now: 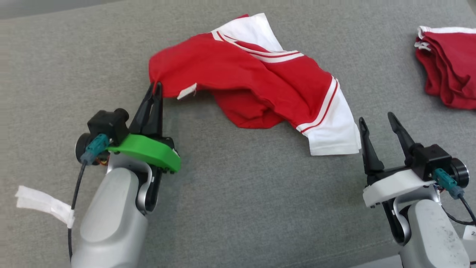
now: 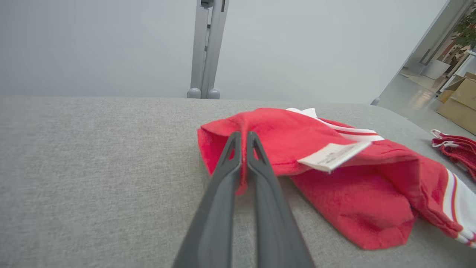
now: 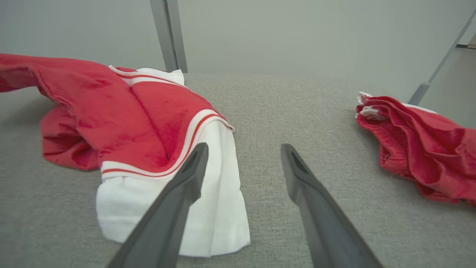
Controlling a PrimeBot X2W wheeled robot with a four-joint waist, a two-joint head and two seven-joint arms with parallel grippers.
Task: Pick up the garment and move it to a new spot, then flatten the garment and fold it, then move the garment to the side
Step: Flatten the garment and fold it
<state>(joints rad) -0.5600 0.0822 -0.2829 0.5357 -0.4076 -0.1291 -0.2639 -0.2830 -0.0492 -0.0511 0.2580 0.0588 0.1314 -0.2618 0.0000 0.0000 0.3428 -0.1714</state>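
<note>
Grey cloth surface (image 1: 241,208); left gripper (image 1: 157,86) clamped on red garment (image 1: 241,74); white label (image 2: 333,156), print apparently unreadable; right gripper (image 1: 375,118) spread apart.

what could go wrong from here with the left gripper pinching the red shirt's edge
The left gripper has its jaws shut on just a thin fold at the edge of the crumpled red and white knit shirt; it may slip out on lifting.
The right gripper stands open beside the white sleeve, so a one-sided lift may leave the shirt bunched.
Moving rightward could tangle it with the second crumpled red garment.
</note>
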